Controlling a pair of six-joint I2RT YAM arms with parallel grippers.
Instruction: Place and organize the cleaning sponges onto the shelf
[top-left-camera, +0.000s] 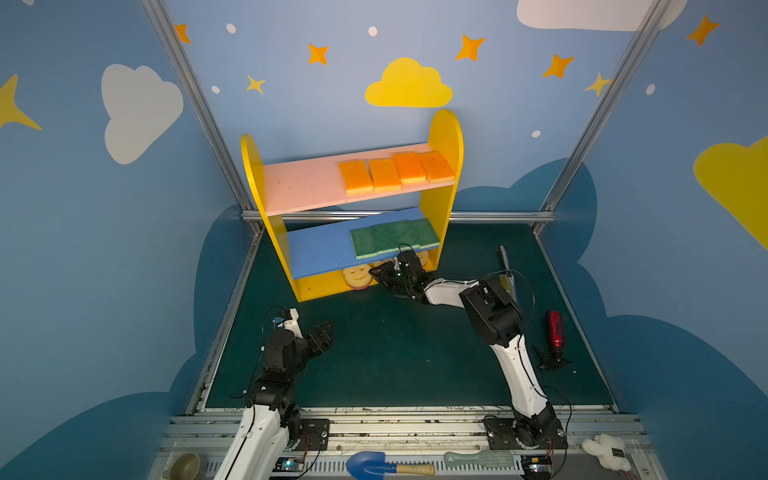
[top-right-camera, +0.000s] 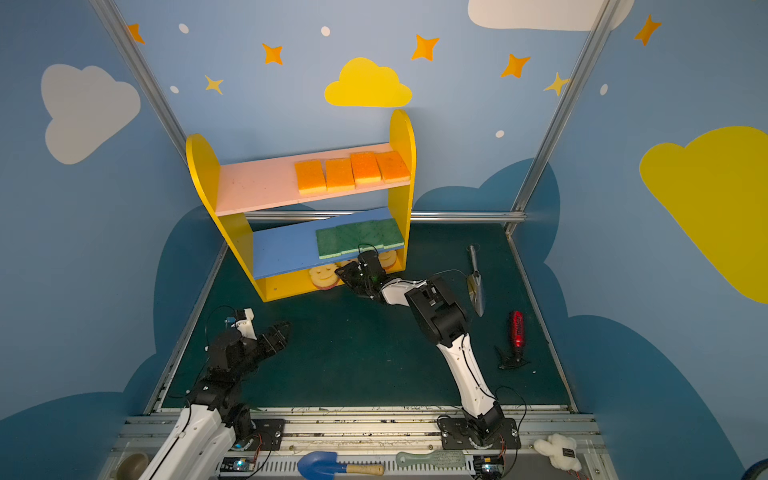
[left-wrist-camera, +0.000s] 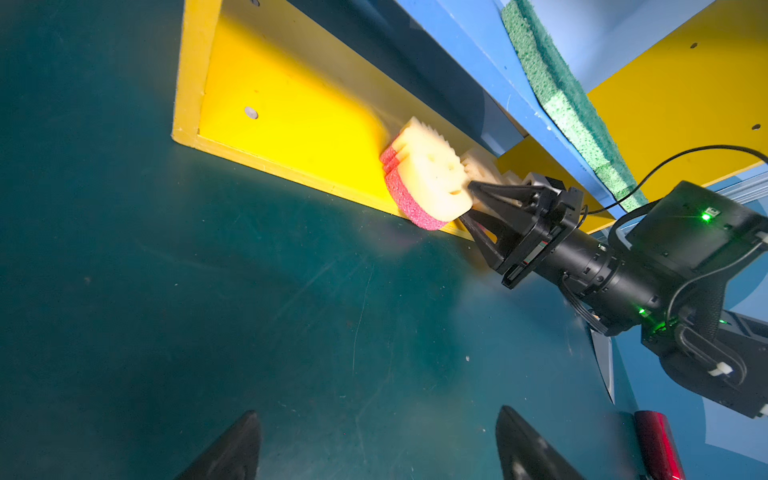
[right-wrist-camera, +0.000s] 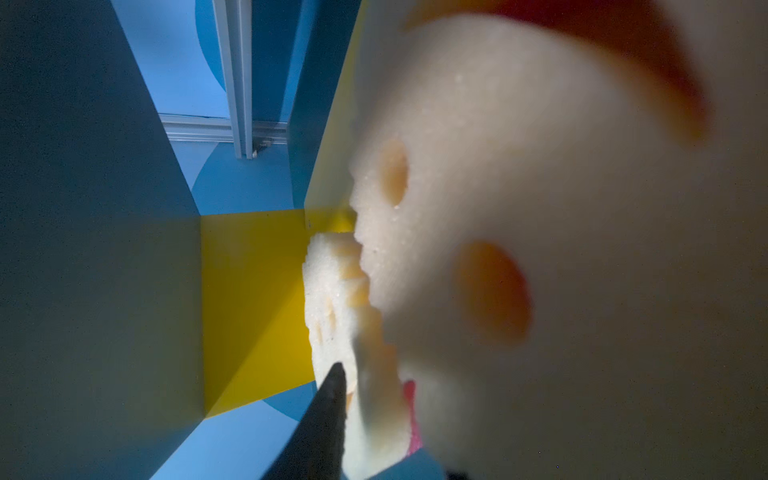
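The shelf (top-left-camera: 446, 137) (top-right-camera: 403, 137) stands at the back of the green mat. Several orange-topped sponges (top-left-camera: 395, 172) lie in a row on its pink board, and several green-topped ones (top-left-camera: 395, 239) on the blue board. On the yellow base a smiley sponge (top-left-camera: 357, 276) (left-wrist-camera: 424, 183) lies flat, overhanging the front lip; others (left-wrist-camera: 478, 164) lie to its right. My right gripper (top-left-camera: 374, 274) (left-wrist-camera: 465, 201) has its jaws parted, tips touching that sponge's edge. In the right wrist view, one finger (right-wrist-camera: 328, 407) lies beside a sponge (right-wrist-camera: 332, 299). My left gripper (top-left-camera: 326, 328) (left-wrist-camera: 379, 415) hangs open and empty over the mat.
A metal trowel (top-left-camera: 505, 266) and a red tool (top-left-camera: 555, 328) lie on the mat at the right. On the front rail sit a blue shovel (top-left-camera: 370, 463), a brush (top-left-camera: 478, 459), a white fluffy toy (top-left-camera: 604, 451) and a bowl (top-left-camera: 185, 465).
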